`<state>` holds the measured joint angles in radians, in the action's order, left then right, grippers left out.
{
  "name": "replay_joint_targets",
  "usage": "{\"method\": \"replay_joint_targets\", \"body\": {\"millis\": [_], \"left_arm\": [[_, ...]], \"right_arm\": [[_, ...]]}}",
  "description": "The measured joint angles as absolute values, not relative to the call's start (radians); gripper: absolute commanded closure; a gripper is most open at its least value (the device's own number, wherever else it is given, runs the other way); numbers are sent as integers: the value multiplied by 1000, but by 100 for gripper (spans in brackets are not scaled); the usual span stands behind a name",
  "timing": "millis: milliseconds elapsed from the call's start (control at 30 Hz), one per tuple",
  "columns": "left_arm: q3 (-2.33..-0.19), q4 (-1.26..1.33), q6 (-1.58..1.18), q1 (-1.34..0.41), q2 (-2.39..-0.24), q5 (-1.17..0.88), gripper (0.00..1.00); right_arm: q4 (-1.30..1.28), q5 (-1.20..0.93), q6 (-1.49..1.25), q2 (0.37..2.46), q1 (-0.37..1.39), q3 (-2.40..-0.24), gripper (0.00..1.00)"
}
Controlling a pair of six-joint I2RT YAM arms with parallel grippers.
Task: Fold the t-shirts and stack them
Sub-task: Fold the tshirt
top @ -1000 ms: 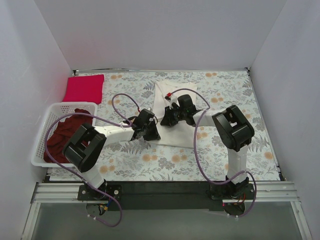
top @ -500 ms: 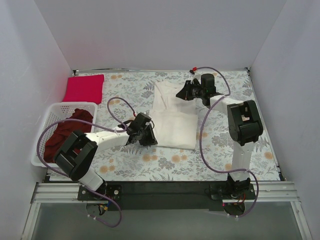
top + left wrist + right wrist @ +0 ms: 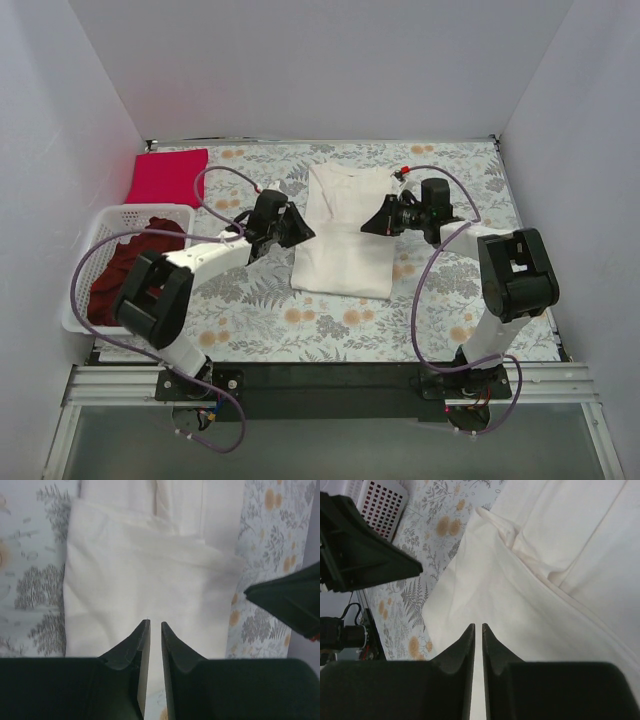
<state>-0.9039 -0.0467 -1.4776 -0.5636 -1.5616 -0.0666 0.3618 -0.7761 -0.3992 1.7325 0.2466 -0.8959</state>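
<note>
Both jaws nearly together, empty | cream shirt (image 3: 343, 235) between grippers | basket (image 3: 92, 258) at left edge

You get one high overhead view; each wrist view looks close past its own fingers, sharing the cream-white shirt (image 3: 345, 235) ahead.

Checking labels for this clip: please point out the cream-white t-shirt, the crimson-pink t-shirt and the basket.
cream-white t-shirt (image 3: 345, 245): top external view, middle of the folded cloth.
crimson-pink t-shirt (image 3: 168, 176): top external view, centre of the folded shirt.
basket (image 3: 95, 246): top external view, left lattice wall.
</note>
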Motion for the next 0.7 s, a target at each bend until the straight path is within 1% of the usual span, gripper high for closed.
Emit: {"method": "replay_joint_targets", "body": {"millis": [167,300,367,467,567,600,700], "left_arm": [[-1039,44,-1427,-491,-1789,-101,91],[-1101,77,-1409,-447,-1934,-130,92],[-1130,94,-1414,-427,-1991,-164,92],[-1173,105,-1409,-406,-2023,-178,91],[-1179,105,-1402,-395,-2025,-184,85],[-1178,101,-1398,-395,-2019,-184,80],[-1139,81,-1388,-395,-1962,-184,76]], "right_arm": [[378,-793,-412,1775,198,-894,84],[397,-796,-417,1866,165,-906,84],[401,-796,-421,1927,151,-924,85],[401,-797,-431,1993,129,-943,85],[402,-812,-448,1998,113,-951,84],[403,-811,-451,1993,110,-951,84],[403,-811,-472,1950,105,-939,83]]}}
